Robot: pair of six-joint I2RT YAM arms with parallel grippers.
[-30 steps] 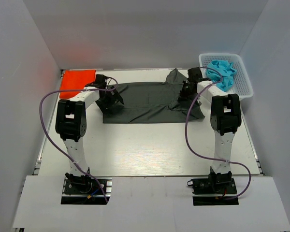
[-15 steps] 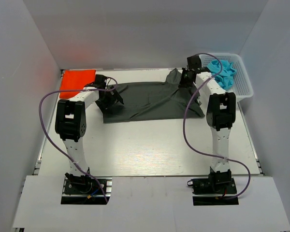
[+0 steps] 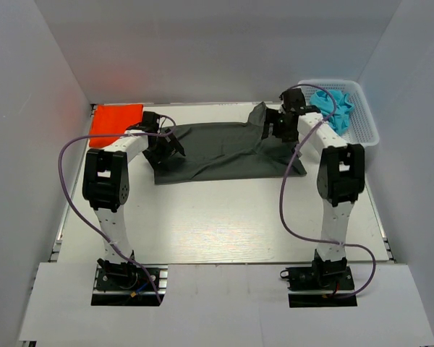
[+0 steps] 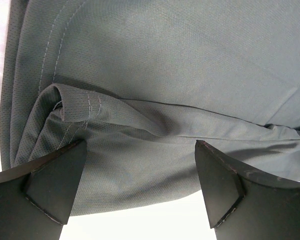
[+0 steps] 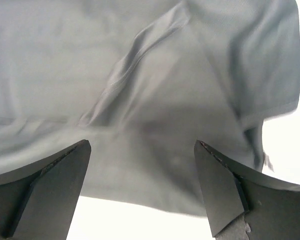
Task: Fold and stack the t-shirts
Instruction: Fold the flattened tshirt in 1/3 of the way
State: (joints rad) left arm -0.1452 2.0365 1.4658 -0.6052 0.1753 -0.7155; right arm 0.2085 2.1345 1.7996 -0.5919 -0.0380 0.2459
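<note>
Left hand (image 4: 140, 152) and right hand (image 5: 141, 149) gape over grey t-shirt (image 3: 217, 148).

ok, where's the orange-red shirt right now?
Top external view: the orange-red shirt lies flat in the far-left corner of the table, left of the charcoal-grey shirt and apart from it.

- near half of the table (image 3: 224, 224) is bare between the two arm bases; loads of room to pass there
- grey shirt (image 3: 217, 152) sprawls across the far middle; orange shirt (image 3: 116, 119) fills the far-left corner
- white basket (image 3: 367, 130) holding blue cloth (image 3: 333, 108) crowds the far right, just beside the right arm (image 3: 338, 173); white walls (image 3: 29, 108) box in the sides and the back
</note>
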